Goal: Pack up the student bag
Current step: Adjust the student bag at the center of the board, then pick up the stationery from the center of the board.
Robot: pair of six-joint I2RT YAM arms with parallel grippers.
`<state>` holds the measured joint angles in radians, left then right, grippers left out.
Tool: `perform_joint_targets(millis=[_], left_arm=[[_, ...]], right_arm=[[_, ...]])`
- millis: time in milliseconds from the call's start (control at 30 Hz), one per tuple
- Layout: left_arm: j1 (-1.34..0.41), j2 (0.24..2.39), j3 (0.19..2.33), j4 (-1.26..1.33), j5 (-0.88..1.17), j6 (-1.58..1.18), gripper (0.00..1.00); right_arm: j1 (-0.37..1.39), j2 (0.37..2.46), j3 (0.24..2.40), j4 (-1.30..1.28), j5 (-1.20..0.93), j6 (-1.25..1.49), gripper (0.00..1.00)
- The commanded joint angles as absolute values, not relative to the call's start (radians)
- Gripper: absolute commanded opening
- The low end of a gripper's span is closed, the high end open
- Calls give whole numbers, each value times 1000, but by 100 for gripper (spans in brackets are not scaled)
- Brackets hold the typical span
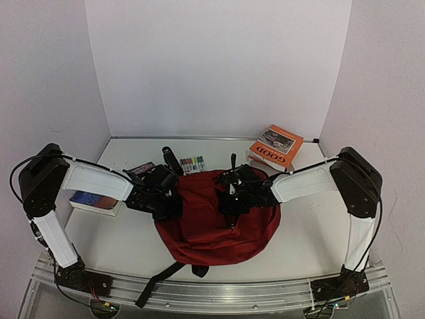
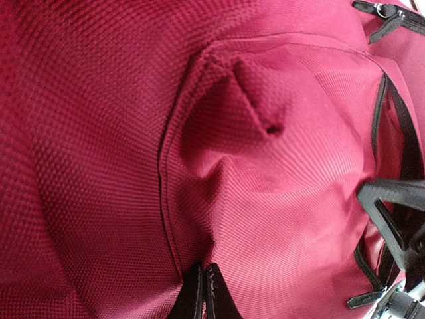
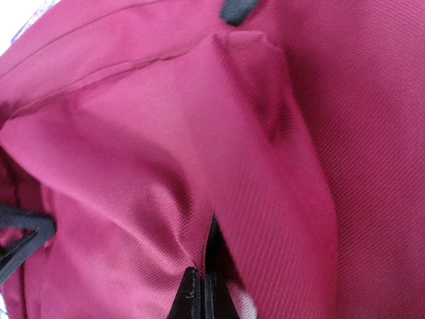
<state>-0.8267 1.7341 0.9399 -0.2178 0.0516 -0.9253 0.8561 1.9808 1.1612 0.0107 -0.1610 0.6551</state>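
The student bag (image 1: 216, 222), a dark red backpack with black straps, lies flat in the middle of the table. My left gripper (image 1: 174, 205) is at its upper left edge, shut on a pinch of the red fabric (image 2: 219, 219) beside a seam. My right gripper (image 1: 231, 203) is at its upper middle, shut on a fold of the fabric (image 3: 219, 199). The bag fills both wrist views. A black zipper pull (image 2: 385, 13) shows at the top right of the left wrist view. The other arm's black fingers (image 2: 392, 212) show at the right edge.
An orange book (image 1: 275, 147) lies at the back right. A set of coloured markers (image 1: 192, 163) and a black object (image 1: 170, 158) lie behind the bag. A blue and white book (image 1: 96, 201) lies at the left under my left arm. White walls enclose the table.
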Motion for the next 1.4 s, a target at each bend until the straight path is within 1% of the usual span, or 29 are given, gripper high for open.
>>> perform_joint_targets(millis=[0, 233, 300, 367, 500, 567, 667, 733, 767, 800, 867, 933, 1000, 1100, 1200, 1267, 1367], left_arm=[[-814, 1703, 906, -225, 48, -938, 0], [-799, 1669, 879, -224, 46, -940, 0], [-799, 1656, 879, -226, 50, -935, 2], [-799, 1634, 880, -233, 53, -925, 7], [-798, 1538, 875, -270, 40, -903, 22], [-798, 1484, 869, -302, 25, -889, 32], [-794, 1378, 863, -360, -9, -868, 48], [-780, 1316, 860, -404, -50, -857, 60], [-767, 1295, 858, -425, -65, -852, 67], [-744, 1273, 855, -434, -69, -845, 71], [-675, 1239, 845, -423, -46, -829, 76], [-601, 1228, 837, -371, 26, -806, 80], [-527, 1243, 846, -309, 107, -783, 83], [-430, 1335, 909, -243, 205, -758, 85], [-367, 1457, 1008, -198, 282, -739, 86], [-343, 1551, 1072, -166, 320, -724, 86], [-310, 1674, 1161, -116, 366, -708, 82]], right_arm=[[870, 1842, 1131, 92, -300, 683, 0], [869, 1753, 1106, 136, -354, 728, 0], [869, 1755, 1105, 137, -350, 733, 0], [869, 1769, 1103, 137, -344, 739, 0], [869, 1794, 1105, 137, -342, 759, 0], [869, 1788, 1103, 137, -330, 766, 0], [868, 1763, 1100, 137, -305, 772, 6], [867, 1744, 1098, 135, -289, 775, 12], [867, 1735, 1098, 135, -282, 775, 18], [868, 1726, 1097, 135, -272, 776, 23], [867, 1713, 1091, 135, -251, 775, 35], [867, 1696, 1086, 129, -230, 776, 47], [868, 1683, 1079, 122, -213, 773, 59], [867, 1660, 1068, 106, -198, 766, 72], [867, 1627, 1053, 88, -171, 761, 80], [867, 1600, 1038, 79, -149, 759, 83], [867, 1554, 1019, 67, -114, 757, 87]])
